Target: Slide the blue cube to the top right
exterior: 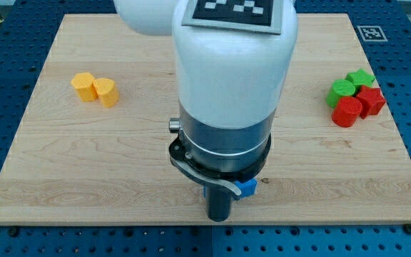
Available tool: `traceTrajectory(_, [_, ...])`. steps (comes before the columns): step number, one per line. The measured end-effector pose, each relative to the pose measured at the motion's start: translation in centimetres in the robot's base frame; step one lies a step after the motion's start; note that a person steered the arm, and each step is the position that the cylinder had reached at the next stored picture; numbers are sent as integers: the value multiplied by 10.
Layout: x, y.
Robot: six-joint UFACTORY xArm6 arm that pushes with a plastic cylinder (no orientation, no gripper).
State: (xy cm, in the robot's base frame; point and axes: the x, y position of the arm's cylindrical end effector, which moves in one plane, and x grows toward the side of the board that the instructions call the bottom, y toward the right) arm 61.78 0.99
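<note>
A small part of the blue cube (pixel 247 188) shows at the view's bottom centre, just right of the arm's lower body; the rest of it is hidden behind the arm. The white and grey arm (pixel 223 107) fills the middle of the view. A dark cylinder (pixel 219 205) hangs below it near the board's bottom edge. My tip is that cylinder; it is right beside the blue cube, to its left.
Two yellow blocks (pixel 95 89) sit together at the view's upper left. Two green blocks (pixel 349 84) and two red blocks (pixel 358 106) cluster at the right edge of the wooden board (pixel 84 164). Blue perforated table surrounds the board.
</note>
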Motion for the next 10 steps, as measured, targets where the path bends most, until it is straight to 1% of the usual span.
traceTrajectory(1, [-1,-13])
traceTrajectory(2, [-2,-13])
traceTrajectory(4, [-33,-1])
traceTrajectory(7, [-91,29])
traceTrajectory(10, [-165,46])
